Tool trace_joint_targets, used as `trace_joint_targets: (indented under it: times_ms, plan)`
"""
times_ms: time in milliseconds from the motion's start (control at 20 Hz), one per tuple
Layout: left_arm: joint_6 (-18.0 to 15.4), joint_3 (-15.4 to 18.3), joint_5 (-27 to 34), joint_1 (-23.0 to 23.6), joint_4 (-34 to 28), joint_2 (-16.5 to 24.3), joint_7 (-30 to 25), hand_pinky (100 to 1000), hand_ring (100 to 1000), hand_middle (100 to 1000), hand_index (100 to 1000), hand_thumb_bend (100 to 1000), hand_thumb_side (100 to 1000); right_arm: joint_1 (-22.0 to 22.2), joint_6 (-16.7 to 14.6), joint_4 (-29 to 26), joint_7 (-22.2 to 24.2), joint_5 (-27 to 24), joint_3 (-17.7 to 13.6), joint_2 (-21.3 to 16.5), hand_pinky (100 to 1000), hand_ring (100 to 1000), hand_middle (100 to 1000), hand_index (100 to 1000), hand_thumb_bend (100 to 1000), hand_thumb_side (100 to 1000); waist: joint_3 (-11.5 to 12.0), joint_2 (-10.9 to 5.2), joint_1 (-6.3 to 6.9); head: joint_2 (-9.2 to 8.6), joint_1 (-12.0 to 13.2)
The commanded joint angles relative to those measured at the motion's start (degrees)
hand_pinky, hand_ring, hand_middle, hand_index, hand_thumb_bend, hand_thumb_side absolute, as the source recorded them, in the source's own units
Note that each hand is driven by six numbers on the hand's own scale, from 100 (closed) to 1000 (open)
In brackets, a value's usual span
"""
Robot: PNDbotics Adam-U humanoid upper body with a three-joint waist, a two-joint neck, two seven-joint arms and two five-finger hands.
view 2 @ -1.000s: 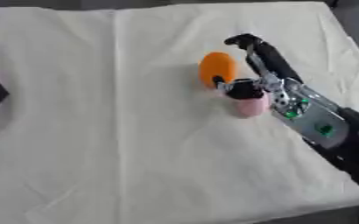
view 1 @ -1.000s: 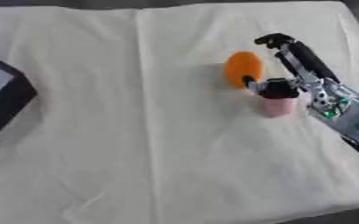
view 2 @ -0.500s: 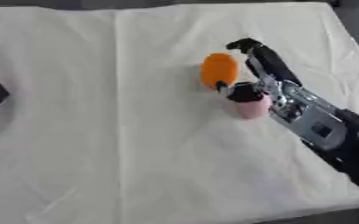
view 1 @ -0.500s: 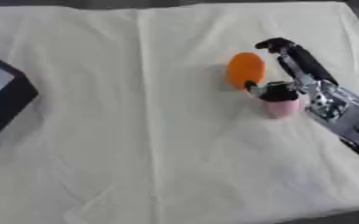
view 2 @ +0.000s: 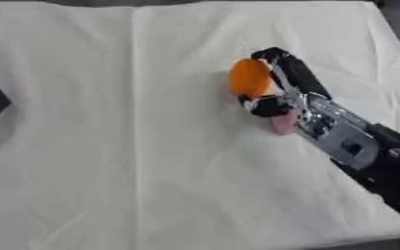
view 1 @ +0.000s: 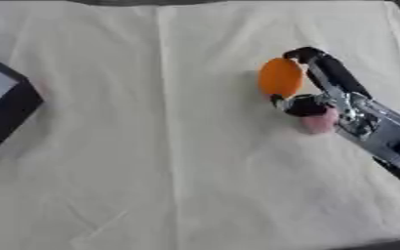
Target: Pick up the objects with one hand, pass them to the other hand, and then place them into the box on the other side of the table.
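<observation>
Fingers [view 1: 323, 68] of our right hand [view 1: 344, 105] curl round the smooth orange round object [view 1: 280, 78] on the cream cloth-covered table [view 1: 152, 146], a pink object [view 1: 317, 123] beneath the palm; we judge it light, rigid and slippery, best gripped across its middle, far from the black box [view 1: 3, 105].

Cloth-covered bench
A cream fabric cloth [view 1: 152, 146] covers the whole bench, with a straight vertical crease and faint wrinkles near the lower edge.
</observation>
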Motion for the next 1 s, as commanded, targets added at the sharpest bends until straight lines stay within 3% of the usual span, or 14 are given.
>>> trace_joint_targets:
  times_ms: [50, 350, 650, 800, 1000]
  plan:
    - [0.1, 0.3, -0.1, -0.6, -1.0, 0.8, -0.1, 993, 625, 671, 680, 121, 709, 0.2, 1.4, -0.9, -1.0, 1.1, -1.2, -1.3, 820, 878, 864, 867, 439, 105, 0.0, -0.1, -0.64, -0.7, -0.2]
    - [0.0, 0.4, -0.1, -0.5, -1.0, 0.7, -0.3, 998, 626, 673, 679, 113, 716, 0.7, 3.3, -0.9, -1.6, 3.1, -1.5, -1.3, 822, 872, 864, 882, 489, 134, -0.2, 0.07, -0.51, -0.79, -0.1]
    - [-0.1, 0.3, -0.2, -0.6, -1.1, 0.5, -0.6, 1000, 627, 673, 679, 102, 725, 0.9, 5.4, -0.9, -1.4, 3.9, -2.0, -0.9, 811, 856, 832, 858, 463, 100, 0.2, 0.71, -0.45, -1.23, -0.7]
    - [-0.1, 0.3, -0.2, -0.6, -1.1, 0.2, -0.7, 1000, 627, 672, 677, 100, 729, 0.9, 6.2, -0.9, -2.4, 3.2, -2.0, -0.5, 797, 839, 776, 819, 447, 100, 0.5, 1.08, -0.47, -1.46, -1.1]
    - [-0.1, 0.4, -0.2, -0.6, -1.1, 0.1, -0.7, 1000, 627, 669, 672, 100, 733, 1.0, 7.4, -0.9, -3.9, 1.5, -1.9, 0.0, 771, 781, 602, 697, 419, 100, 0.8, 1.32, -0.45, -1.47, -1.3]
